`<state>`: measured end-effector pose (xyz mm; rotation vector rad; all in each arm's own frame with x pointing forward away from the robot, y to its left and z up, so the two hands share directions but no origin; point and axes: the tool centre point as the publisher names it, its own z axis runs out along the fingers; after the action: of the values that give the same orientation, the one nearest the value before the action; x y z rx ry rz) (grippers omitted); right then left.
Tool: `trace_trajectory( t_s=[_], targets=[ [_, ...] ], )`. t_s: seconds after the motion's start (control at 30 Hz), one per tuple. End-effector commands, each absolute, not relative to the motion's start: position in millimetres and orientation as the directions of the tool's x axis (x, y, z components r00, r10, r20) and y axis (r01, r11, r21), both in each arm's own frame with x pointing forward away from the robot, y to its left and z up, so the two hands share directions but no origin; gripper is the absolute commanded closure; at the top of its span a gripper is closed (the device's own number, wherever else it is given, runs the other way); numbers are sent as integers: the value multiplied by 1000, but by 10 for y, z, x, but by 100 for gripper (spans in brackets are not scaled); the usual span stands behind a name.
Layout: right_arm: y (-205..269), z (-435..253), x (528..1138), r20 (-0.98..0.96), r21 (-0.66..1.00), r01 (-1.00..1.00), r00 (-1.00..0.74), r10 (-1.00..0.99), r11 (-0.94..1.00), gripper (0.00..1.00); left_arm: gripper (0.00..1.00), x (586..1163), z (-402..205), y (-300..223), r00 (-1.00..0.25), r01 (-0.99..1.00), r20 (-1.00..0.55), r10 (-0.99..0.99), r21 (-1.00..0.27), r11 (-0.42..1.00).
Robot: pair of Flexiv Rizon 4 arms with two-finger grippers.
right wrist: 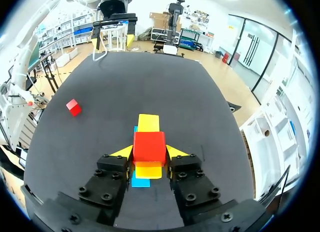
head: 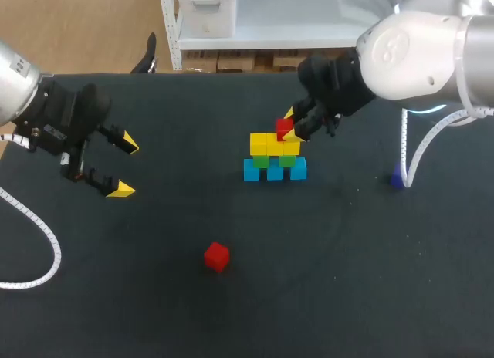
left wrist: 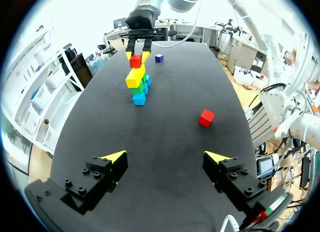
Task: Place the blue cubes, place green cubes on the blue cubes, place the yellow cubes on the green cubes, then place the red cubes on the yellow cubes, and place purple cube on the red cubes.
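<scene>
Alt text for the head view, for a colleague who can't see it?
The right tool holds a red cube over the yellow cubes, which sit on green cubes and blue cubes. The left tool hangs open to the left; a second red cube lies loose nearer the robot.

The table [head: 139, 296] carries three blue cubes [head: 274, 172], two green cubes [head: 261, 161], two red cubes [head: 217, 256] and one purple cube [left wrist: 159, 57]. At least two yellow cubes [head: 258, 143] show; their exact number is unclear.
</scene>
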<state>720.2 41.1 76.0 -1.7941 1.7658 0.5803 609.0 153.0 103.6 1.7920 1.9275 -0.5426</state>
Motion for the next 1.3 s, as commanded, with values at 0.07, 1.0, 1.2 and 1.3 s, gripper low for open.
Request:
trace_trajectory(
  t_s=[0.07, 1.0, 1.2, 1.3],
  targets=[
    [427, 751, 7217, -649, -81, -997, 43, -759, 13, 100, 0, 6092, 1030, 1544, -51, 997, -574, 818, 19, 75],
    [427, 711, 7220, -644, -72, -997, 31, -764, 20, 94, 0, 6092, 1030, 1544, -51, 997, -574, 818, 19, 75],
    [429, 707, 7223, -645, -71, -997, 29, -764, 22, 92, 0, 6092, 1030, 1544, -51, 997, -574, 818, 19, 75],
    [430, 707, 7225, -645, -72, -997, 30, -764, 21, 78, 0, 6092, 1030, 1544, -51, 997, -574, 818, 19, 75]
  ],
)
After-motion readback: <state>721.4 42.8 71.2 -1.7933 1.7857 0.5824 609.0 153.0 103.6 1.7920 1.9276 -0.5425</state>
